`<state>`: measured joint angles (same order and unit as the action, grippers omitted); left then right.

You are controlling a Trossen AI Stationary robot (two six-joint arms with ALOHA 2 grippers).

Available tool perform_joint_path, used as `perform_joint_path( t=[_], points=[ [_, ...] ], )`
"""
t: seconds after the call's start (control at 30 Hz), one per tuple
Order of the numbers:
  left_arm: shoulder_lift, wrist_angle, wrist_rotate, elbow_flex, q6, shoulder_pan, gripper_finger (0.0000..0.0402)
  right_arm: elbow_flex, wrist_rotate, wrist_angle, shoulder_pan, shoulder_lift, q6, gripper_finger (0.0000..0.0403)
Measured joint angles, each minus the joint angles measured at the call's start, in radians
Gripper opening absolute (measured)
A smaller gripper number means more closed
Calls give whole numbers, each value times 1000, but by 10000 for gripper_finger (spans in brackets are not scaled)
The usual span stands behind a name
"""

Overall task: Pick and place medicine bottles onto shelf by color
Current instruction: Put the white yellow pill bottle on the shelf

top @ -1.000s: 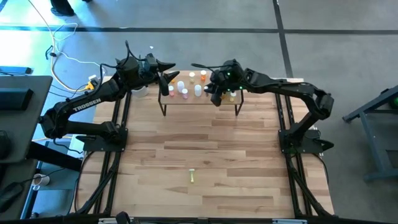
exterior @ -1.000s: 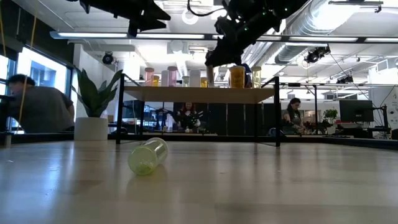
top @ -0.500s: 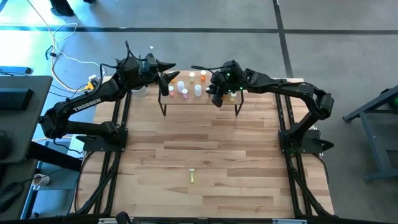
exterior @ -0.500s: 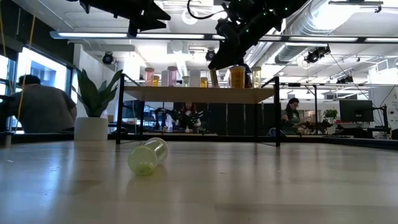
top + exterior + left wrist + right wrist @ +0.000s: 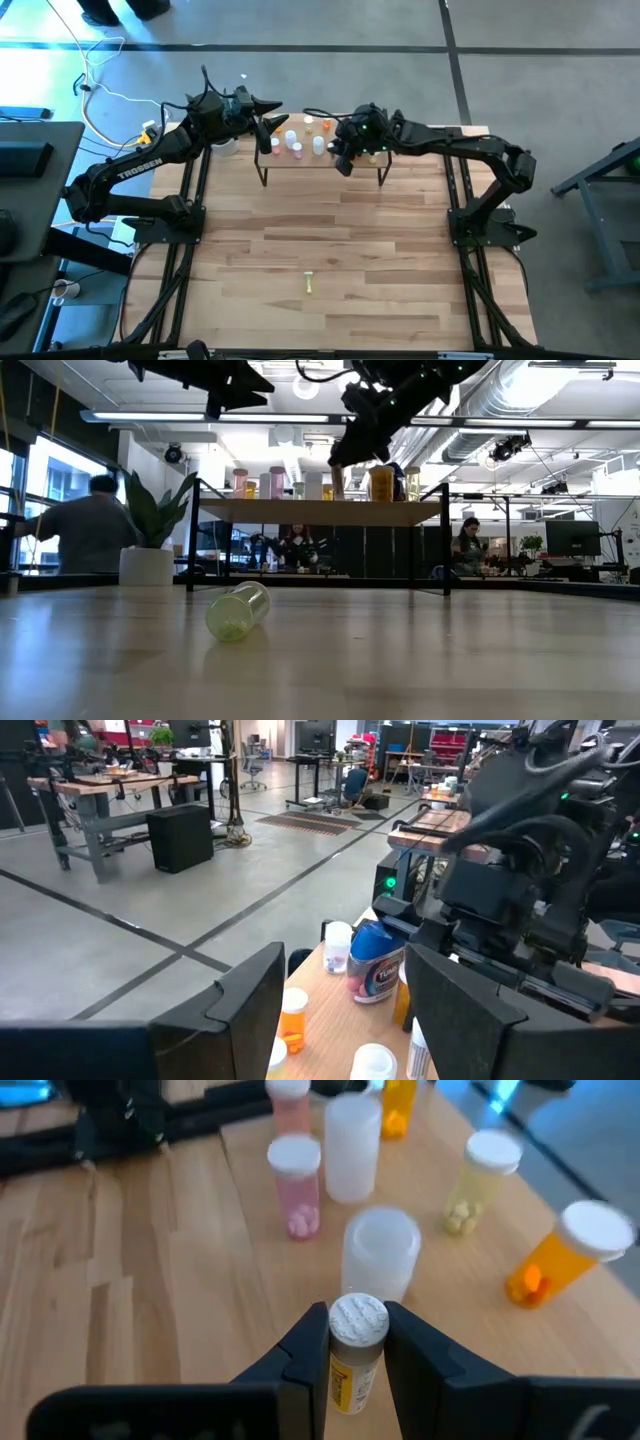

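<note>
Over the last second my right gripper (image 5: 341, 160) shifted slightly toward the left along the shelf (image 5: 310, 160), staying above its near edge; its fingers were clamped on a small yellow bottle (image 5: 352, 1350) with a white cap, held upright over the board but, as far as I could judge, not yet set down; placement of this bottle was therefore close, pending release. White, pink and orange bottles stood on the shelf just beyond it. My left gripper (image 5: 340, 1010) waited open and empty above the shelf's left end; it had not moved. One yellow-green bottle (image 5: 238, 610) lay on its side on the table, well apart from the shelf, unsorted.
</note>
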<state>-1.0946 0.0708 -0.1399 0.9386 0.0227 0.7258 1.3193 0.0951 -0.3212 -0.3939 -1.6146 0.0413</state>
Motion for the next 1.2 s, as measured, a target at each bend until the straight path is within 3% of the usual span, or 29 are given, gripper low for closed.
perform_joint_path(
  t=[0.3, 0.47, 0.63, 1.2],
  points=[
    [0, 0, 0, 0, 0, 0, 200, 34, -115, 55, 45, 14, -23, 66],
    [0, 0, -1, 0, 0, 0, 200, -6, -255, 63, 90, 15, -63, 62],
    [0, 0, -5, 0, 0, 0, 200, -31, -260, 131, 105, 14, -87, 62],
    [0, 0, -16, 0, 0, 0, 200, -32, -243, 70, 102, 5, -95, 61]
  ],
)
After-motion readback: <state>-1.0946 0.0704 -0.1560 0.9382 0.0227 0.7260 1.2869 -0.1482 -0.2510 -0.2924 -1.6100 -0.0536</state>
